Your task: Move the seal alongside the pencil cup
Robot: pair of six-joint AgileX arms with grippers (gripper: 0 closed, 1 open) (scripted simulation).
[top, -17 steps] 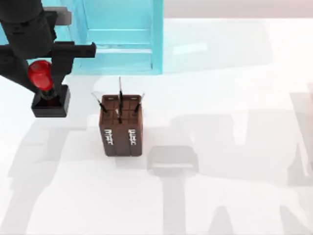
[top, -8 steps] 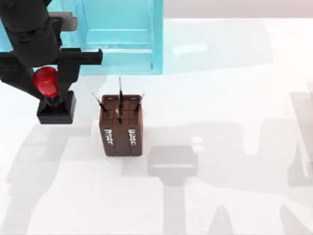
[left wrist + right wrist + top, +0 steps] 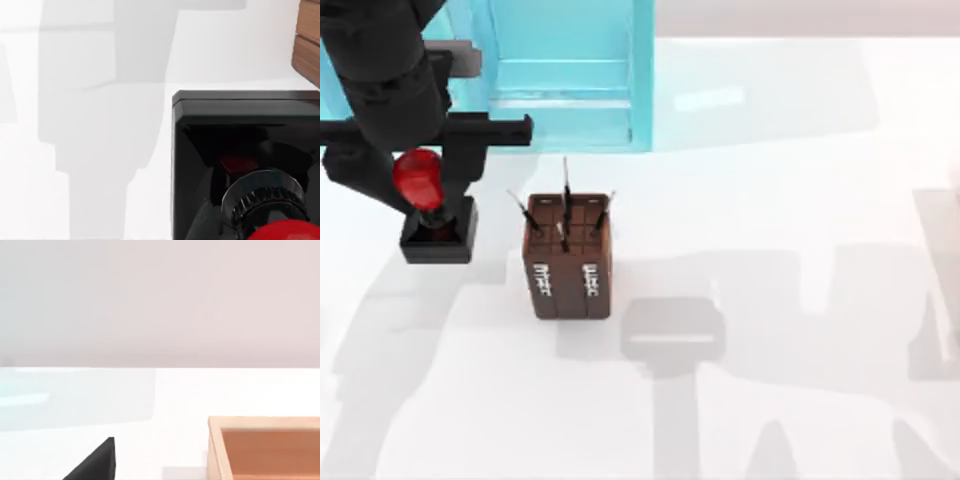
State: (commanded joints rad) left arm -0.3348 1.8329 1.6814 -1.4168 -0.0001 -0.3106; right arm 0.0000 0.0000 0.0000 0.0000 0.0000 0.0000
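Because the seal (image 3: 425, 205) looks small, hard and shiny, the left gripper (image 3: 420, 178) pinches its red knob beside the pencil cup (image 3: 568, 268).

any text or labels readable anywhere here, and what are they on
Pencil cup, front face: two columns of white markings, too blurred to read.
Seal, held by the left gripper: no lettering visible on its red knob or black base.
Turquoise cabinet: no text visible.
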